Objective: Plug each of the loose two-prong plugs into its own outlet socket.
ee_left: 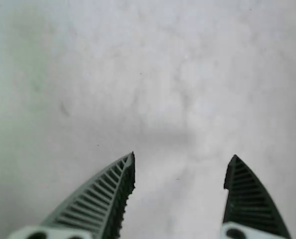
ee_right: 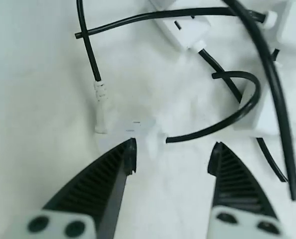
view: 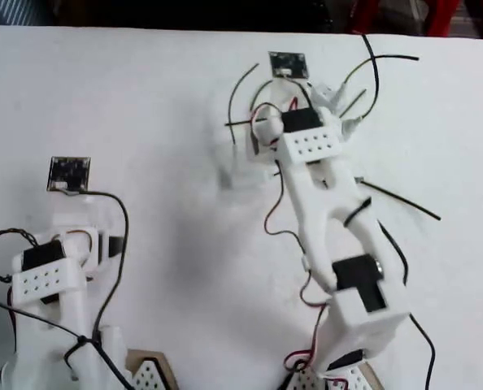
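- White table lay bare under the left gripper. Its two fingers were spread apart with nothing between them.
- The right gripper hung low over the table too. Its fingers were spread wide and held nothing.
- Just past one finger tip, a small white plug lay flat on the table. A thin black cord ran away from it.
- Farther off lay a white socket block, with more black cords crossing over and beside it.
- Seen from above, the right arm was stretched far across the table to the pile of cords. The left arm sat at the near side, well apart from them.
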You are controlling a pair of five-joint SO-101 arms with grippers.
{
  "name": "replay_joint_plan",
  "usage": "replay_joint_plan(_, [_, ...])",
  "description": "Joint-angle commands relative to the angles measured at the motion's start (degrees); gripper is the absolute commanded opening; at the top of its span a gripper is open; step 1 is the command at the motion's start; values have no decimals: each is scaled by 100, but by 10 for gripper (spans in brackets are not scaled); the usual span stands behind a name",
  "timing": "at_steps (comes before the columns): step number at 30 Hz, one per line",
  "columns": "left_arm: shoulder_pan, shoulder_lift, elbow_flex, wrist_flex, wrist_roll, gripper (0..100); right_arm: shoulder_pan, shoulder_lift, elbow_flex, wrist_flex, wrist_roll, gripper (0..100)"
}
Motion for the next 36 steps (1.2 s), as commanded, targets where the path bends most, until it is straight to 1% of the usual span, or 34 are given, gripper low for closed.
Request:
replay_joint_plan(1, [-48,-163,0,-62,18,286,66,-919,-281,505,62,225])
replay_joint_plan(7, [-48,-163,0,-88,35,286,66,-1736,-246,1736,62,225])
replay_joint_plan(10, [-48,-163,0,-88,53,286,66,-1921,79,2114,62,225])
replay_joint_plan(14, [-48,-163,0,-88,53,286,66,-2237,703,2167,62,225])
replay_joint_plan(17, [-22,-163,0,-88,62,286,57,-2765,1178,2167,62,224])
replay_joint_plan(22, [-22,-163,0,-97,62,286,40,-3952,2066,2123,62,174])
replay_joint_plan(24, [-22,-163,0,-97,62,286,40,-4347,2505,1895,62,149])
replay_joint_plan(34, [-13,-163,0,-97,62,286,57,-6308,5354,-127,62,19])
replay_joint_plan(36, [-13,-163,0,-97,62,286,57,-6730,5864,-497,62,18])
